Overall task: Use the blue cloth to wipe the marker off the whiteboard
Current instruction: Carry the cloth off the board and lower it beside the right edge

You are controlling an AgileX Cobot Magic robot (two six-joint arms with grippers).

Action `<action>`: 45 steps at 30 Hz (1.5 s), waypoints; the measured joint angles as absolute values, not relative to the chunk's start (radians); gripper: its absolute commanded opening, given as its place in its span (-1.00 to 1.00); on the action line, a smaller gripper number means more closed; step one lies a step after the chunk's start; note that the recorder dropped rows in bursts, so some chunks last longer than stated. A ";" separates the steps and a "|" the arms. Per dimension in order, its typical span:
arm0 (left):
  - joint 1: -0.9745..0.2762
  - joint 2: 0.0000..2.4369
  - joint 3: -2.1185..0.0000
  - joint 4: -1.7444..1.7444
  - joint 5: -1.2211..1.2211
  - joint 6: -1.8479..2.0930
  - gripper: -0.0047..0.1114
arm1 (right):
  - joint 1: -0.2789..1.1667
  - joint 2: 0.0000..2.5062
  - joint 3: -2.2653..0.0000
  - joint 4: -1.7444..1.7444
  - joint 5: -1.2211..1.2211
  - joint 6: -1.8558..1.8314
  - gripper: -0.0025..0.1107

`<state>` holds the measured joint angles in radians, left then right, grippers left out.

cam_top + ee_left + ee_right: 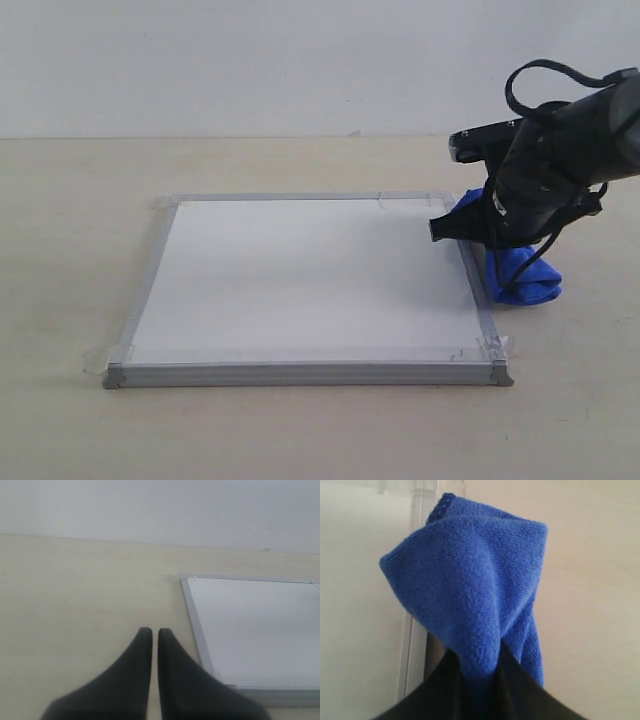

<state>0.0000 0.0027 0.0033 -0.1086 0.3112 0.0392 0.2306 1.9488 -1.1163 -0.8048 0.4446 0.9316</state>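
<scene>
The whiteboard (pixel 310 285) lies flat on the table, silver-framed with clear tape at its corners. No marker line shows on it in any view. My right gripper (pixel 457 226) is shut on the blue cloth (pixel 527 277) at the board's right edge, near the far right corner. The right wrist view shows the blue cloth (pixel 470 590) pinched between the dark fingers of that gripper (pixel 477 656), bunched over the board's frame with the whiteboard (pixel 360 605) beside it. My left gripper (pixel 151 632) is shut on nothing, over bare table beside the whiteboard (pixel 260 630). The exterior view does not include it.
The tan table (pixel 80 200) runs all round the board, with a pale wall (pixel 250 60) behind it. The right arm's black body (pixel 560 150) hangs above the table just right of the board.
</scene>
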 measured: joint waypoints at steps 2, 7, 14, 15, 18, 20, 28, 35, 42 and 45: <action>0.000 0.003 0.003 -0.109 0.311 0.039 -0.84 | 0.231 1.954 -1.116 -0.820 0.445 0.936 -0.96; 0.000 0.003 0.003 -0.109 0.311 0.039 -0.84 | 0.231 1.966 -1.116 -0.831 0.454 0.961 -0.96; 0.000 0.003 0.003 -0.109 0.311 0.039 -0.84 | 0.231 1.974 -1.116 -0.846 0.456 1.030 -0.80; 0.000 0.003 0.003 -0.109 0.311 0.039 -0.84 | 0.231 1.976 -1.116 -0.848 0.456 1.034 -0.69; 0.000 0.003 0.003 -0.109 0.311 0.039 -0.84 | 0.231 1.980 -1.116 -0.852 0.456 1.048 -0.28; 0.000 0.003 0.003 -0.109 0.311 0.039 -0.84 | 0.231 1.980 -1.116 -0.852 0.456 1.050 -0.01; 0.000 0.003 0.003 -0.109 0.311 0.039 -0.84 | 0.231 1.980 -1.116 -0.854 0.456 1.054 0.30; 0.000 0.003 0.003 -0.109 0.311 0.039 -0.84 | 0.231 1.893 -1.116 -0.856 0.427 1.054 -0.15; 0.000 0.003 0.003 -0.109 0.311 0.039 -0.84 | 0.231 1.834 -1.116 -0.860 0.420 1.052 -0.95; 0.000 0.003 0.003 -0.109 0.311 0.039 -0.84 | 0.231 1.866 -1.108 -0.865 0.400 1.052 -0.96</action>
